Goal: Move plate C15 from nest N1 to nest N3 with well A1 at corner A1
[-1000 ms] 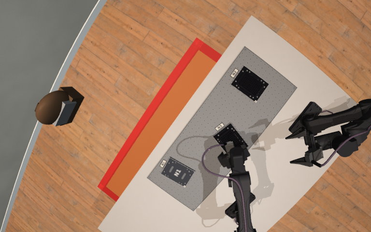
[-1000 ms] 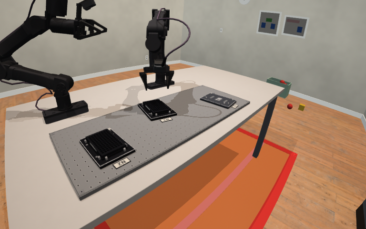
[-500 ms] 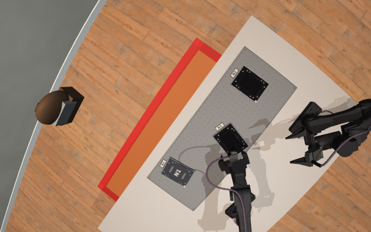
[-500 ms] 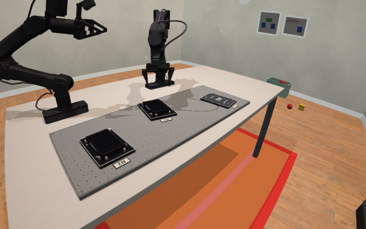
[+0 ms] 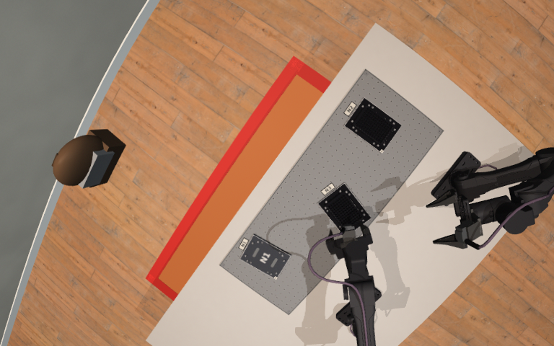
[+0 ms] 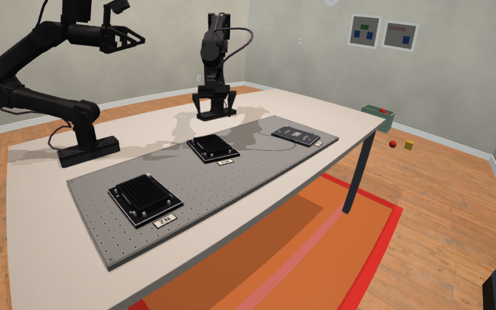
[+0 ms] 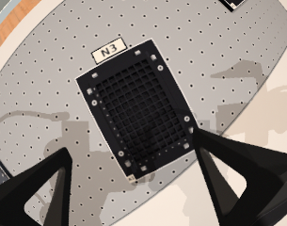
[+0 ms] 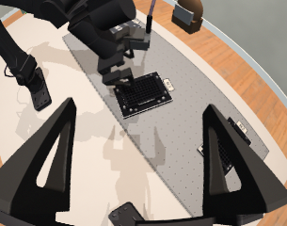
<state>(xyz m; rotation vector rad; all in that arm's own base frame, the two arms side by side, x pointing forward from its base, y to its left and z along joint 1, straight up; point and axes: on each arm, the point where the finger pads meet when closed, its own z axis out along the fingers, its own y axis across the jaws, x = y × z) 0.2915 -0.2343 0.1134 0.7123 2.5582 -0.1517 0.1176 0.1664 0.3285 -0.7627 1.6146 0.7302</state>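
Observation:
Plate C15 (image 5: 343,208), a black well plate, sits flat inside nest N3's locators beside the N3 sign (image 5: 327,188); it also shows in the exterior view (image 6: 212,146) and the left wrist view (image 7: 141,109). Its label is too small to read. Nest N1 (image 5: 265,256) stands bare. Plate C51 (image 5: 373,125) (image 6: 143,194) sits on N2. My left gripper (image 5: 353,233) (image 6: 215,111) is open and empty. It hangs above the table just off the plate's near end. My right gripper (image 5: 433,223) (image 6: 137,38) is open and empty, raised high.
The three nests stand in a row on a grey perforated deck (image 5: 331,188). The right arm's base (image 6: 88,147) stands on the table behind N2. A small white corner tag (image 7: 131,179) lies at the N3 nest's near corner. A red-and-orange mat (image 5: 236,171) lies on the floor.

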